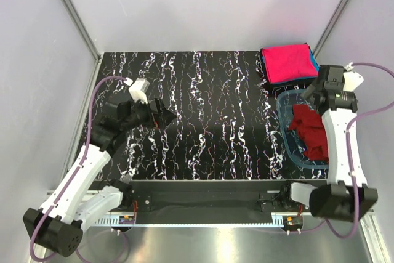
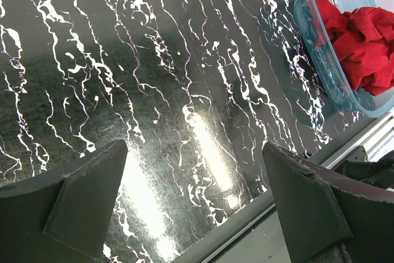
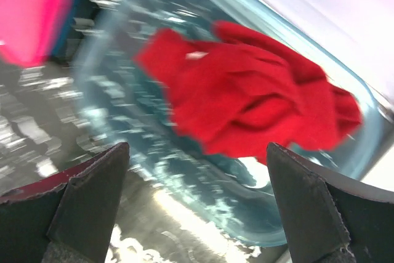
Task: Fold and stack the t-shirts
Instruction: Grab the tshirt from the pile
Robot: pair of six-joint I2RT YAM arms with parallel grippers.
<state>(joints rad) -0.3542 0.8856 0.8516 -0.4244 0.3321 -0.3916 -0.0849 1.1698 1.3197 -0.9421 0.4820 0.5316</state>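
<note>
1. Left gripper (image 1: 163, 116): sits in the left-centre of the top view, above bare table surface. Its jaws stand wide apart and hold nothing. In the left wrist view the two dark fingers (image 2: 80, 207) occupy the lower corners, with only tabletop between them.
2. Table (image 1: 203, 109): black top with white marble-like veining. It fills the middle of the top view.
3. Bright pink t-shirt (image 1: 286, 63): folded into a neat rectangle in the upper right of the top view, at the far right corner of the table. It appears flat and smooth. In the right wrist view it shows as a blurred pink block (image 3: 31, 10) in the upper left corner.
4. Teal-blue t-shirt (image 1: 315, 63): lies under the pink one. Only a narrow edge shows along the right side of the stack.
5. Translucent blue plastic tub (image 1: 280, 109): stands just below the stack in the top view, at the right edge of the table.
6. Dark red t-shirt (image 1: 311, 130): lies inside the tub, unfolded and crumpled into a loose heap with deep creases. It reaches from near the tub's far end to its near end. A small white label (image 3: 197, 55) shows on its upper part in the right wrist view.
7. Right gripper (image 1: 308, 92): hangs over the far end of the tub, right of centre. Its jaws are spread wide and grip nothing. The red cloth lies beyond its fingers (image 3: 314, 207), apart from them.
</note>
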